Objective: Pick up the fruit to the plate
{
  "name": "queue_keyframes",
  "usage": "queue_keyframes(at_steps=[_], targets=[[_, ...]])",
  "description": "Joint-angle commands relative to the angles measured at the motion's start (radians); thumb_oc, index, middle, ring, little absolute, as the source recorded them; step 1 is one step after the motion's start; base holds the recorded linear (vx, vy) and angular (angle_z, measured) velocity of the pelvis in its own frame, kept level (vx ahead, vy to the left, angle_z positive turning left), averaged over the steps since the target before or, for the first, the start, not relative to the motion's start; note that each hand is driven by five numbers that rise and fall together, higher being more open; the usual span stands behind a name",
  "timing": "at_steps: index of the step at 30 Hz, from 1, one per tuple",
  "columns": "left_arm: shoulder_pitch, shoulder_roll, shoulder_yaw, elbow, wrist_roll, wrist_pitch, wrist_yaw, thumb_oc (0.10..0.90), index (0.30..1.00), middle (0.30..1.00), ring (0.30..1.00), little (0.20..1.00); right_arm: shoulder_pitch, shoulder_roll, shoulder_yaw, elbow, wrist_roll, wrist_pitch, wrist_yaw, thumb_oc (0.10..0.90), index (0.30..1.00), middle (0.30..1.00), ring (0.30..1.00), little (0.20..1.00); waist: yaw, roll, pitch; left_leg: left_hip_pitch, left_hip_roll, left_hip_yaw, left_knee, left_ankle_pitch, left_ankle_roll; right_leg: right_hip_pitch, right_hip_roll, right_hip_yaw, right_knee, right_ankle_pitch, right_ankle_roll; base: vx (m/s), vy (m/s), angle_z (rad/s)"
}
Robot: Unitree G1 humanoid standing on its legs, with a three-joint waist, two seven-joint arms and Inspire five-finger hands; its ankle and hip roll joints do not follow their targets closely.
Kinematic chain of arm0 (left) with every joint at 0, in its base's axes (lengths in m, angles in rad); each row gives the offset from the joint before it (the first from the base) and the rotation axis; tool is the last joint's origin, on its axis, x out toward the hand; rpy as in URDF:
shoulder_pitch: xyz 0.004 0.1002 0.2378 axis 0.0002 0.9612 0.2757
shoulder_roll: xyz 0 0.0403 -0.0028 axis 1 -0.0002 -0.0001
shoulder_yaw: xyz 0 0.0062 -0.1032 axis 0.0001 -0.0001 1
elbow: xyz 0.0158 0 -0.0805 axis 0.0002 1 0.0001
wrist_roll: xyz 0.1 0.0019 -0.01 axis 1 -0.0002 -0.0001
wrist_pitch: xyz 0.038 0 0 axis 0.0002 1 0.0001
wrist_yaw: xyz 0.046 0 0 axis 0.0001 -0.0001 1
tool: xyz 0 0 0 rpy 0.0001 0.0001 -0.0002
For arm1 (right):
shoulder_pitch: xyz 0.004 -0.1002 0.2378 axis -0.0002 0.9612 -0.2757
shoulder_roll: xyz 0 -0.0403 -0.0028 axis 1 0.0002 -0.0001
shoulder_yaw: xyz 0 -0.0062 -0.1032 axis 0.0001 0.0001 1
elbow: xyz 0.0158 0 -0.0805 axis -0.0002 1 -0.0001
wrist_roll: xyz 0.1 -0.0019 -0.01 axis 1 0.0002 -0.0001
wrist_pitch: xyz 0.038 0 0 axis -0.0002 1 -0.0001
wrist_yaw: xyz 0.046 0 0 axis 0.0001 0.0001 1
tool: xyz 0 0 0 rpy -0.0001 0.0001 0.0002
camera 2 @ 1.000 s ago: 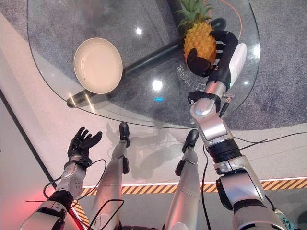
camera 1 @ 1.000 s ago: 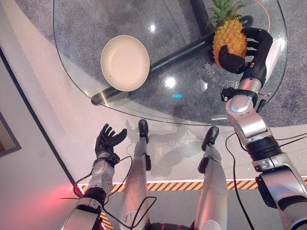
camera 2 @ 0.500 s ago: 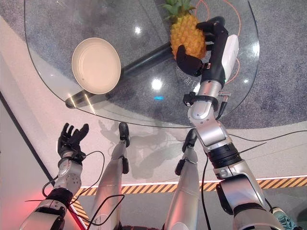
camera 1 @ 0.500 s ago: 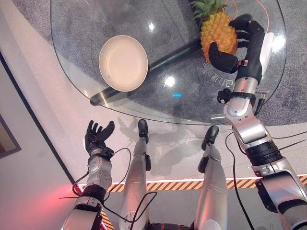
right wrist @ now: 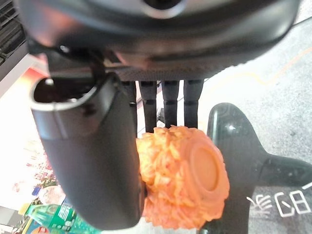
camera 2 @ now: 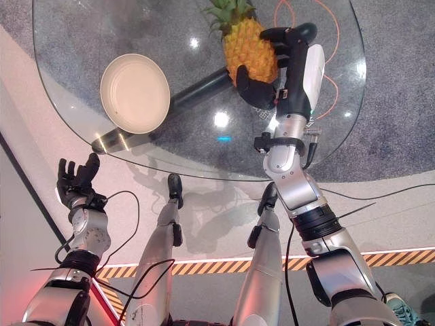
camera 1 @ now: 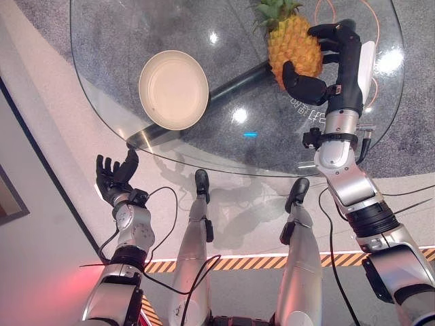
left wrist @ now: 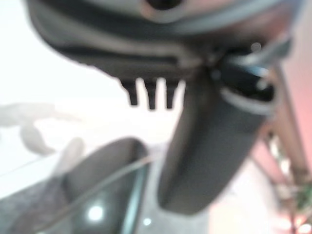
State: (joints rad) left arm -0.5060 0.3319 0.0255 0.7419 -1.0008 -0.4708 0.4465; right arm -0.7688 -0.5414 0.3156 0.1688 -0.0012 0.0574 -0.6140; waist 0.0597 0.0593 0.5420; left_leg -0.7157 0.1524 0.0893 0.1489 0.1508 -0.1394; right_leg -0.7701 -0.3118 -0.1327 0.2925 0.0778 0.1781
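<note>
One round cream plate (camera 1: 173, 89) lies empty near the glass worktop's (camera 1: 224, 146) left edge. The right hand (camera 1: 319, 71) grips one orange pineapple (camera 1: 293, 46); the left hand (camera 1: 113, 178) hangs with fingers spread.

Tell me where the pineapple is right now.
The pineapple is in the right hand, held over the far right part of the glass table, to the right of the empty plate.
</note>
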Motion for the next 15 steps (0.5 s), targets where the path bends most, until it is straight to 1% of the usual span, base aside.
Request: queue_keyframes(at_steps=[1,4,9,15], targets=[[-0.022,0.132,0.059,-0.044,0.011,-0.121,0.059,0.800,0.900,0.900,0.900,0.900,-0.057,-0.034,-0.020,-0.163,-0.090,-0.150,-0.002,0.100,0.300,0.300,0.300,0.200,-0.007,0.002,-0.022,-0.006,0.026,-0.041,0.058,-0.028,0.013,-0.002,-0.011,-0.048,0.024,0.004,-0.001,0.00,0.000,0.00],[-0.033,0.135,0.061,-0.078,0.030,-0.129,0.091,0.800,0.900,0.900,0.900,0.900,-0.045,-0.028,-0.019,-0.161,-0.098,-0.152,0.006,0.100,0.300,0.300,0.300,0.200,-0.006,-0.001,-0.022,-0.009,0.026,-0.042,0.057,-0.029,0.013,-0.002,-0.011,-0.050,0.023,0.004,0.000,0.00,-0.016,0.00],[-0.040,0.134,0.063,-0.148,0.098,-0.167,0.141,0.800,0.900,0.900,0.900,0.900,-0.009,-0.015,-0.020,-0.160,-0.096,-0.176,0.006,0.100,0.300,0.300,0.300,0.200,-0.005,-0.012,-0.022,-0.014,0.029,-0.044,0.057,-0.032,0.013,0.003,-0.012,-0.059,0.017,0.005,0.002,-0.01,-0.051,0.00],[-0.045,0.139,0.072,-0.208,0.139,-0.192,0.142,0.800,0.900,0.900,0.900,0.900,0.011,-0.005,-0.028,-0.166,-0.089,-0.192,0.031,0.100,0.300,0.300,0.300,0.200,-0.003,-0.017,-0.022,-0.012,0.030,-0.046,0.053,-0.032,0.012,0.010,-0.011,-0.064,0.012,0.006,0.005,-0.01,-0.024,0.00]])
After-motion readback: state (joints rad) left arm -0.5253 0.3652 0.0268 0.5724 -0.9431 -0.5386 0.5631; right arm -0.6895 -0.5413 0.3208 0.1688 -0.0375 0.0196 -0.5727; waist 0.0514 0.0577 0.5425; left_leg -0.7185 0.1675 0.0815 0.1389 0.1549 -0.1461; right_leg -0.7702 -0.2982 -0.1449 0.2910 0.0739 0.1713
